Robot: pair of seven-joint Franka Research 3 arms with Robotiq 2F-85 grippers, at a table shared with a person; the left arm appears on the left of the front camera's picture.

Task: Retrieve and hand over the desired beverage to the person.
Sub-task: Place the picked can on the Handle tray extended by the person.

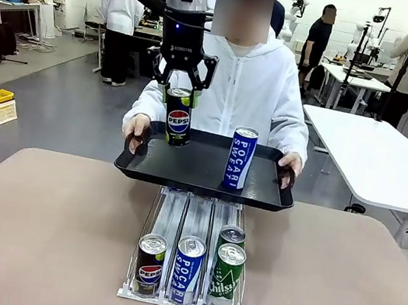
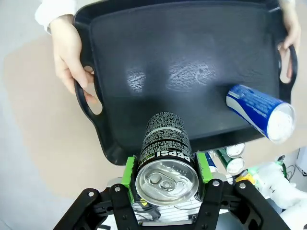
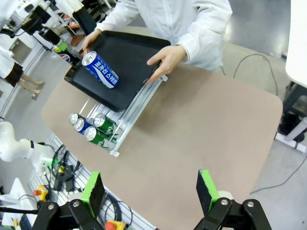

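Note:
My left gripper [image 1: 182, 95] is shut on a black Pepsi can [image 1: 179, 120], held upright at the left part of a black tray [image 1: 200, 175]. Whether the can touches the tray floor I cannot tell. The person [image 1: 248, 81], in a white hooded jacket, holds the tray by both handles above the table's far edge. A blue Pocari Sweat can [image 1: 240, 157] stands on the tray's right part. The left wrist view shows the Pepsi can [image 2: 165, 158] between the green pads [image 2: 129, 168], over the tray [image 2: 182, 72]. My right gripper [image 3: 150, 194] is open, high above the table.
A white roller rack [image 1: 193, 222] on the brown table [image 1: 33, 225] holds a Pepsi can [image 1: 149, 264], a Pocari can [image 1: 187, 270] and two green cans [image 1: 227, 279] at its near end. The person's hands [image 2: 67, 52] grip the tray handles. A white table [image 1: 377, 159] stands at the right.

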